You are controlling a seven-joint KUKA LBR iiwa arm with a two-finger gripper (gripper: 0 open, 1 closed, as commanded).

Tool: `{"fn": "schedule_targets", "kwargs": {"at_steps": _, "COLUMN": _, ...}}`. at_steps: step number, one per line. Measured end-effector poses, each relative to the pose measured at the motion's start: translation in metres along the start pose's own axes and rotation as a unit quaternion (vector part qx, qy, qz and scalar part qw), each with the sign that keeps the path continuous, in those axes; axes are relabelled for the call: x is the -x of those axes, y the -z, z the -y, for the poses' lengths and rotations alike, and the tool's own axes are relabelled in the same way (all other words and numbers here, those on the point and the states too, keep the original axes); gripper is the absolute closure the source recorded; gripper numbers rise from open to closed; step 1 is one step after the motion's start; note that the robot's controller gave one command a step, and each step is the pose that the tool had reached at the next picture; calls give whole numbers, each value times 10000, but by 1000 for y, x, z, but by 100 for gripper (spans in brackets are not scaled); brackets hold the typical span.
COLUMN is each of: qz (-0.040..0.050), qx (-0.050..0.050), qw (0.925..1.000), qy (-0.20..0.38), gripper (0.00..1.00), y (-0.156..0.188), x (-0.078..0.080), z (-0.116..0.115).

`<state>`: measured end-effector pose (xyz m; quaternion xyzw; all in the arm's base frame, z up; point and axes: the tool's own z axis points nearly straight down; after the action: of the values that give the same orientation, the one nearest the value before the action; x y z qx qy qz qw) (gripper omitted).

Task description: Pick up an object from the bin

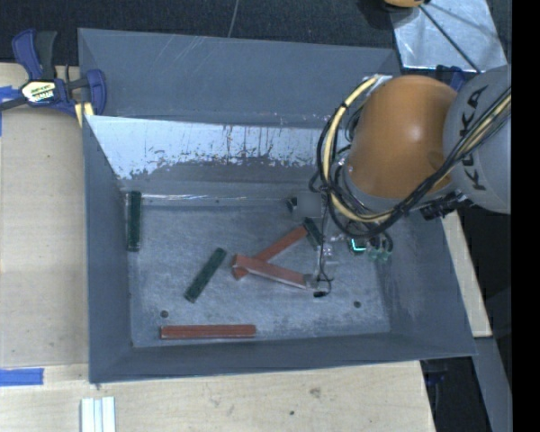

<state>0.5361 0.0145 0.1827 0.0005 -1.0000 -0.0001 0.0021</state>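
Note:
My gripper [321,282] hangs low at the right of the bin floor, under the arm's orange cover. It is at the right end of a flat reddish-brown strip [268,272] that lies nearly level. A second reddish-brown strip [279,246] slants up to the right from the same left end, so the two form a narrow V. Whether the lower strip is gripped or only touched I cannot make out. A short dark green bar [205,274] lies tilted to the left of the V.
A long reddish-brown strip [207,331] lies along the front wall. Another dark green bar [133,220] stands lengthwise by the left wall. The arm and its cables hide the bin's right rear corner.

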Motion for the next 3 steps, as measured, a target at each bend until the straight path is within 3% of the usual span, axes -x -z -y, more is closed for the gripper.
{"fn": "schedule_targets", "kwargs": {"at_steps": 1, "qz": 38, "qx": 0, "qw": 10000, "qy": -2, "gripper": 0, "y": 4, "x": 2, "z": 0}}
{"fn": "schedule_targets", "kwargs": {"at_steps": 2, "qz": 74, "qx": -4, "qw": 9997, "qy": 220, "gripper": 0, "y": -45, "x": 5, "z": -12}}
{"fn": "schedule_targets", "kwargs": {"at_steps": 3, "qz": 41, "qx": -1, "qw": 9960, "qy": 898, "gripper": 100, "y": -112, "x": 47, "z": -13}}
